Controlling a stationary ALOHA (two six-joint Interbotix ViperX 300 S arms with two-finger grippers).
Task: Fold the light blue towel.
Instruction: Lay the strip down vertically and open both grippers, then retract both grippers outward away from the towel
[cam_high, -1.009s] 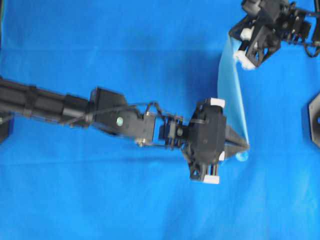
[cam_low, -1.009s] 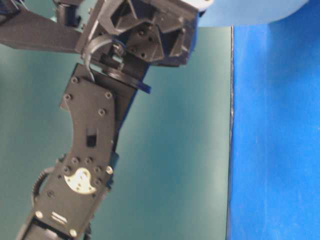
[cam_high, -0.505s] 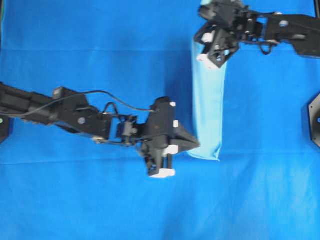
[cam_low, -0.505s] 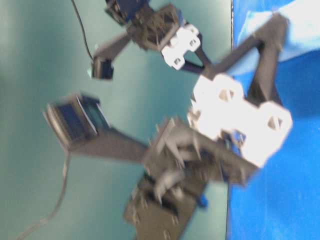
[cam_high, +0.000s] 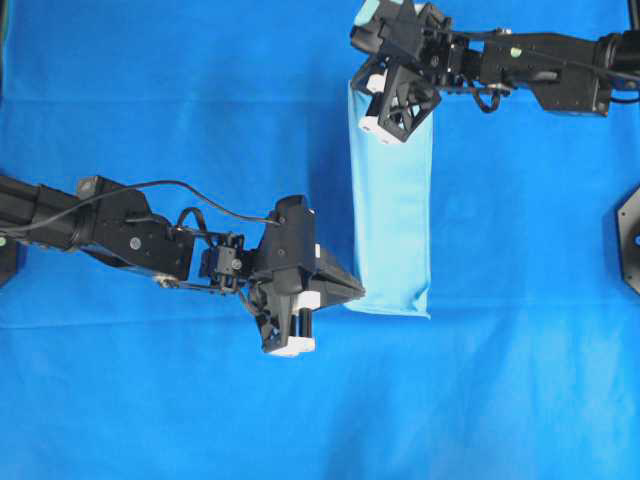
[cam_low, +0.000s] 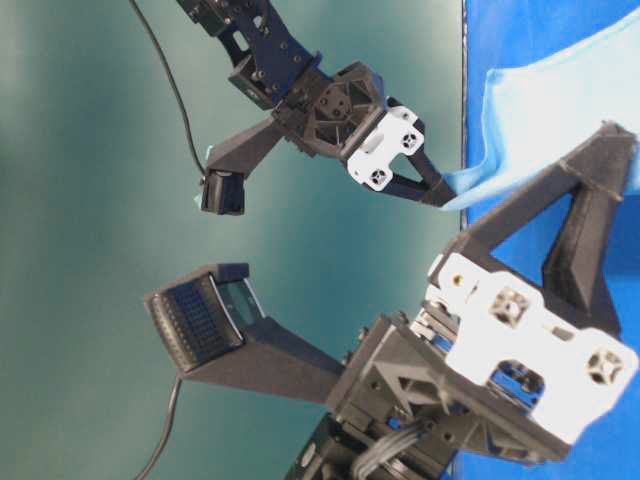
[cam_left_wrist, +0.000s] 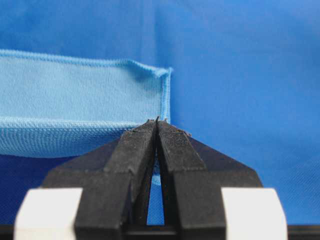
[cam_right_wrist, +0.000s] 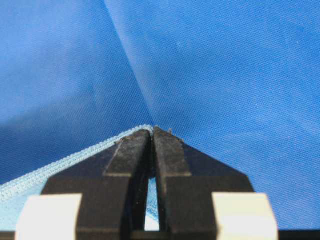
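Overhead exterior view: the light blue towel (cam_high: 392, 215) lies as a long narrow band, doubled over, on the deep royal-blue background cloth (cam_high: 150, 100), right of centre and running from far to near. The left gripper (cam_high: 352, 294) sits at the band's near left corner, fingers drawn together on the hem there; the right gripper (cam_high: 381, 122) sits over the far end, its tips hidden under the wrist body. Table-level exterior view: both grippers crowd the frame before a plain green backdrop (cam_low: 100, 200); the farther one pinches a raised corner of the pale cloth, which sags between the two holds and is not yet laid flat. Left wrist view: fingers (cam_left_wrist: 132, 150) pressed tip to tip with only a slit between, gripping the stitched hem at the corner, the lower layer spread flat beyond. Right wrist view: fingers (cam_right_wrist: 127, 152) likewise closed to a slit, a stitched edge running in under the tips. Step in hand, by judgement: the first fold, top layer being brought over. Next move calls for lowering both corners evenly onto the edge beneath, then letting go without dragging the layers askew.
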